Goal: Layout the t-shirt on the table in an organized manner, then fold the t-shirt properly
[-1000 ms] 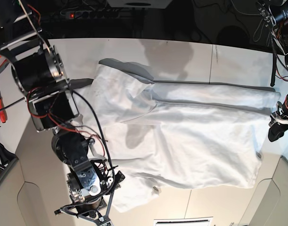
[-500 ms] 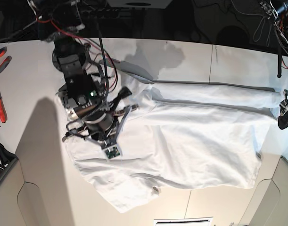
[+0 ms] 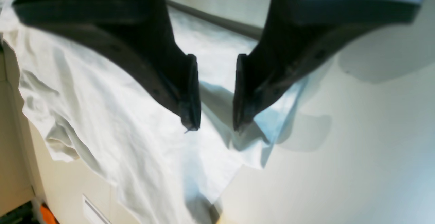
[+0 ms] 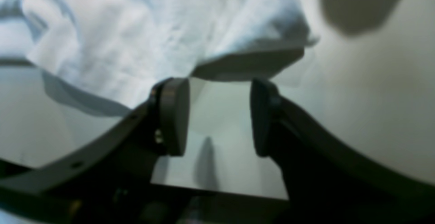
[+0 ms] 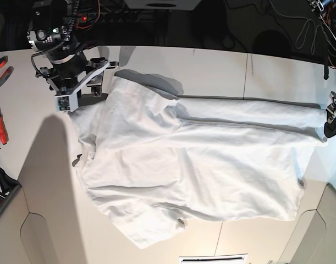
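Gripping nothing, my right gripper (image 4: 217,115) is hanging with its jaws apart over bare table (image 4: 373,108), and only tabletop is showing between its fingers (image 4: 173,115). Just ahead of them, a raised fold at the edge of the shirt (image 4: 163,30) is casting a dark shadow on the surface. In the base view this gripper (image 5: 85,82) is sitting at the far left corner of the cloth, beside the sleeve end.

My left gripper (image 3: 215,115) is pointing down with a narrow gap between its dark fingers (image 3: 190,91). Below them a corner of the shirt (image 3: 112,125) is lying on the table (image 3: 357,149); I am seeing no cloth between the tips. In the base view that gripper (image 5: 330,129) is hovering at the right edge, at the end of a long folded band of fabric.

Across the table (image 5: 41,181) the shirt (image 5: 211,170) is lying spread but wrinkled, with a loose flap folded over near its upper left and a rumpled corner near the front edge.
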